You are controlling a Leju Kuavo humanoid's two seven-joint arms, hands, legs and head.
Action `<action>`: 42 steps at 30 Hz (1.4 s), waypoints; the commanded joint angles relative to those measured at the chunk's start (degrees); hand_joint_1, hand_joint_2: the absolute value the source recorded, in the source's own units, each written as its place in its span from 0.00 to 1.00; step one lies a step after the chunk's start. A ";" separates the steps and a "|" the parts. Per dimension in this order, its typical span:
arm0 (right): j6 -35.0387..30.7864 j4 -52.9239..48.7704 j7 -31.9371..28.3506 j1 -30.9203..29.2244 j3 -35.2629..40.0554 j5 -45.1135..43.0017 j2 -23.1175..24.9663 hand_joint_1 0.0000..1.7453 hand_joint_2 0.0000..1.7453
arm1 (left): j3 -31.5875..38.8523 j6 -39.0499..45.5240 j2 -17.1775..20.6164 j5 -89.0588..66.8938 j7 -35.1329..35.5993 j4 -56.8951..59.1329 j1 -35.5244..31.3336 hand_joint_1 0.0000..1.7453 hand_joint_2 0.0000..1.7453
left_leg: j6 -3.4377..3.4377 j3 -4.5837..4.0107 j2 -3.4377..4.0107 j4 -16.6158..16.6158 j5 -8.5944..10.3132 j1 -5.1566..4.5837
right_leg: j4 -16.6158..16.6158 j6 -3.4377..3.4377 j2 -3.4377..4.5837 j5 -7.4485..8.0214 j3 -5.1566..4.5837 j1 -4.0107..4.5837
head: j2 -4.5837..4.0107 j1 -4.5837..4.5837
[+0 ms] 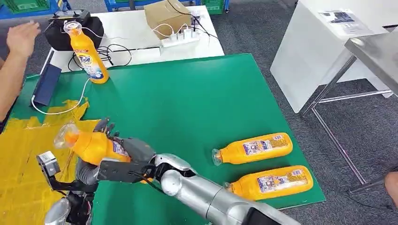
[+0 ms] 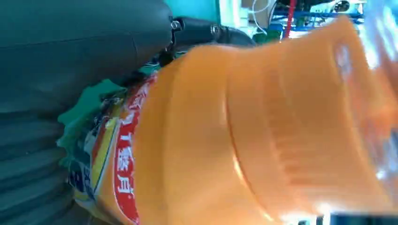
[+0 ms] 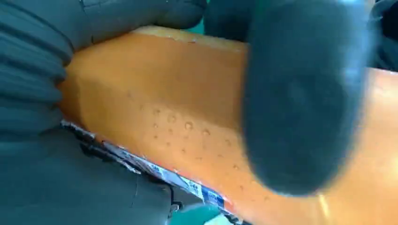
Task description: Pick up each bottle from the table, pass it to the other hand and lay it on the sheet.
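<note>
An orange bottle (image 1: 91,144) with a clear cap hangs tilted over the edge where the yellow sheet (image 1: 23,154) meets the green mat (image 1: 187,103). My right hand (image 1: 137,150) grips its body, and its thumb (image 3: 300,93) crosses the wet orange side (image 3: 164,108). My left hand (image 1: 87,172) is open right beside the same bottle, and the bottle (image 2: 244,140) lies against its grey cover (image 2: 70,56). Two more orange bottles (image 1: 253,148) (image 1: 271,182) lie on the mat at the right. A third one (image 1: 88,54) stands upright at the mat's far left.
A person's hand (image 1: 21,37) and forearm reach in at the far left. A dark flat device (image 1: 46,84) with a white cable lies beside the sheet. Behind the mat are a black bag (image 1: 58,33), a power strip (image 1: 180,38) and a cardboard box (image 1: 164,14). A white cabinet (image 1: 319,56) stands at the right.
</note>
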 commanded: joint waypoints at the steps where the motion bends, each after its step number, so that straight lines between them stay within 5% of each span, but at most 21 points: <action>1: 3.22 1.96 0.70 2.54 9.69 -2.11 0.53 1.00 1.00 | -3.53 1.36 -1.59 -2.71 -0.60 0.36 -7.44 0.00 1.00 | 0.12 0.09 -0.56 -0.01 -0.01 0.11 | -0.04 -0.07 -0.26 -0.11 0.25 0.11 | 0.00 0.05; 11: 2.57 3.62 0.16 2.56 9.80 -2.08 0.53 1.00 1.00 | -3.04 1.13 -1.75 -2.29 -0.93 0.88 -7.82 0.00 1.00 | 0.12 0.10 -0.64 -0.04 0.03 0.07 | -0.05 -0.07 -0.35 -0.12 0.27 0.06 | 0.00 0.04; 12: 2.60 3.61 0.08 2.47 9.76 -2.11 0.53 1.00 1.00 | -3.19 0.71 -1.70 -2.09 -1.01 0.88 -7.77 0.89 1.00 | 0.13 0.11 -0.68 -0.05 0.03 0.05 | -0.05 -0.07 -0.37 -0.12 0.27 0.04 | 0.00 0.04; 16: 2.60 3.61 0.08 2.47 9.76 -2.11 0.53 1.00 1.00 | -3.19 0.71 -1.70 -2.09 -1.01 0.88 -7.77 0.89 1.00 | 0.17 0.18 -0.82 -0.05 0.01 0.05 | -0.05 -0.10 -0.41 -0.17 0.37 0.04 | 0.00 0.04; 17: 2.73 3.54 -0.07 2.17 9.68 -2.22 0.53 1.00 1.00 | -3.61 0.02 -1.61 -2.04 -1.50 0.69 -7.51 1.00 1.00 | 0.15 0.16 -0.72 -0.04 0.01 0.06 | -0.05 -0.09 -0.37 -0.15 0.33 0.04 | 0.00 0.04; 36: 0.23 4.16 -0.39 1.61 7.85 -1.65 0.53 1.00 1.00 | -3.18 0.56 -1.71 -4.52 -4.12 -0.88 -6.86 1.00 1.00 | 0.10 0.06 -0.52 -0.03 0.03 0.05 | -0.04 -0.05 -0.28 -0.09 0.18 0.04 | 0.00 0.04; 37: -3.40 3.64 -0.31 1.34 6.35 -0.22 0.12 0.70 1.00 | -2.52 2.28 -1.63 -6.42 -5.03 -2.20 -6.06 1.00 1.00 | 0.14 0.12 -0.68 -0.02 0.01 0.07 | -0.04 -0.08 -0.36 -0.14 0.29 0.06 | 0.00 0.04; 42: -2.97 2.53 -0.20 1.33 4.95 0.51 -0.49 0.70 1.00 | -1.88 2.11 -1.66 -6.39 -5.02 -3.04 -5.40 1.00 1.00 | 0.18 0.16 -0.68 0.00 -0.03 0.06 | -0.02 -0.08 -0.30 -0.16 0.32 0.04 | 0.00 0.04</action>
